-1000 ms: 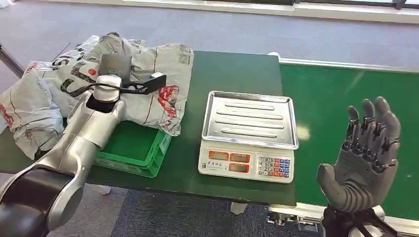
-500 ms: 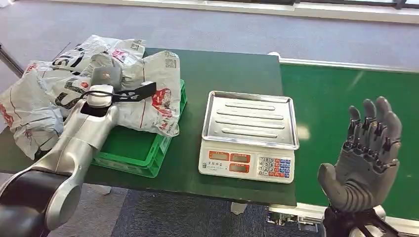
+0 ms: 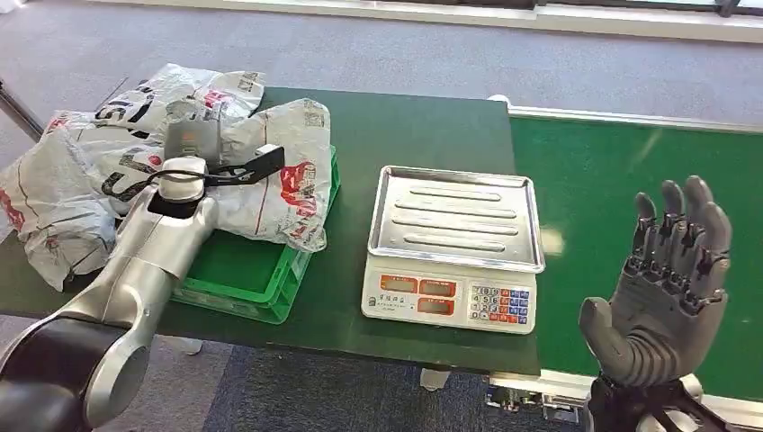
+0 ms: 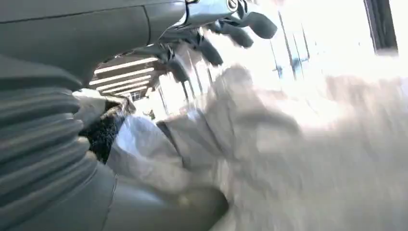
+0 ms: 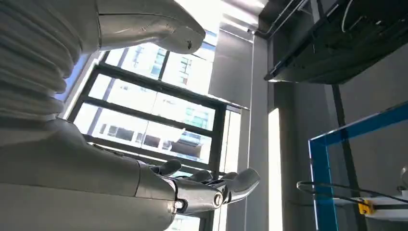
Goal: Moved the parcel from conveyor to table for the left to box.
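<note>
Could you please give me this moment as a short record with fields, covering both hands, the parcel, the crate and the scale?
left hand: over the green crate, on the grey parcel; whether it grips cannot be told
right hand: raised, fingers apart, holding nothing, above the conveyor
parcel: grey printed bag, draped over the crate's far side
green crate: on the table's left part, its near half bare
other parcels: heaped left of the crate
scale: centre of table, steel tray bare
conveyor: green belt, right of the table
</note>
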